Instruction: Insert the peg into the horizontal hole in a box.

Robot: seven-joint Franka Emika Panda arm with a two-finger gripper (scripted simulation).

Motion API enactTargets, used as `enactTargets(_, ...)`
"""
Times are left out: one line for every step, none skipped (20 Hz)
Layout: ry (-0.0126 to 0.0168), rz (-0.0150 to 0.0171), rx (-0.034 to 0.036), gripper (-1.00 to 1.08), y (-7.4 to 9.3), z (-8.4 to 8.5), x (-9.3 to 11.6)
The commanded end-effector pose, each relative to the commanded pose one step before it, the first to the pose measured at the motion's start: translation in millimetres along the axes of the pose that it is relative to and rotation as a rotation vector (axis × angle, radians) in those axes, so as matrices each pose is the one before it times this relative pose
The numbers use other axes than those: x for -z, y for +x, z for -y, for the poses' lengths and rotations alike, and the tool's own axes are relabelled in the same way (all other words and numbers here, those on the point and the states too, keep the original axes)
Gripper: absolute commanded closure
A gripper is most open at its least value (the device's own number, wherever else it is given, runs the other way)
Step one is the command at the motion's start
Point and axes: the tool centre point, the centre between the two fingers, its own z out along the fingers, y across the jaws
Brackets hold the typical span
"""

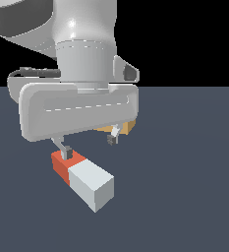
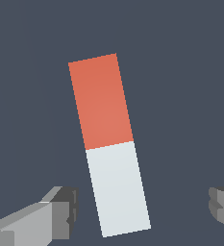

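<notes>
A: Start from the exterior view's left; what is there?

B: The grey-white robot hand [image 1: 87, 141] hangs from the arm over the flat dark slate-blue bench [image 1: 185, 187]; its two thin dark-tipped fingers [image 1: 62, 147] point down and stand wide apart.

A: Is anything between them?

B: In the wrist view the rectangular bar-shaped peg with a red-orange part and a white-grey part [image 2: 108, 144] lies between the fingers [image 2: 60, 209], with clear gaps on both sides; the hand [image 2: 142, 206] grips nothing.

A: And where does the peg sit in the exterior view?

B: The peg [image 1: 83, 178] lies flat on the bench just below the hand; the red-orange part is under the finger on the exterior view's left, and the white-grey part runs toward the camera and the exterior view's right, ending in a square face.

A: Further right?

B: A sliver of the plain tan-ochre box [image 1: 122, 129] peeks out behind the hand's lower edge, beside the other finger; most of it is hidden, and I cannot see its hole.
</notes>
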Motion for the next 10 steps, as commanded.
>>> enactTargets(-0.00311,0.00025,0.05080,-0.92,-5.28,3.89,-4.30)
enactTargets(-0.00097,0.00001,0.01732,-0.92,-1.89,1.37,-1.52)
enactTargets(-0.00090,0.00001,0.01626,-0.92,-1.79,1.27,-1.43)
enactTargets(-0.00084,0.00001,0.01520,-0.92,-1.70,1.18,-1.34)
enactTargets(-0.00078,0.00000,0.01418,-0.92,-1.59,1.09,-1.25)
enactTargets(-0.00072,0.00000,0.01314,-0.92,-1.47,1.00,-1.16)
enactTargets(-0.00066,0.00000,0.01202,-0.92,-1.36,0.92,-1.06)
enactTargets(-0.00060,0.00000,0.01092,-0.92,-1.23,0.83,-0.96)
enactTargets(-0.00053,0.00000,0.00982,-0.92,-1.11,0.74,-0.87)
enactTargets(-0.00047,0.00000,0.00867,-0.92,-1.00,0.67,-0.77)
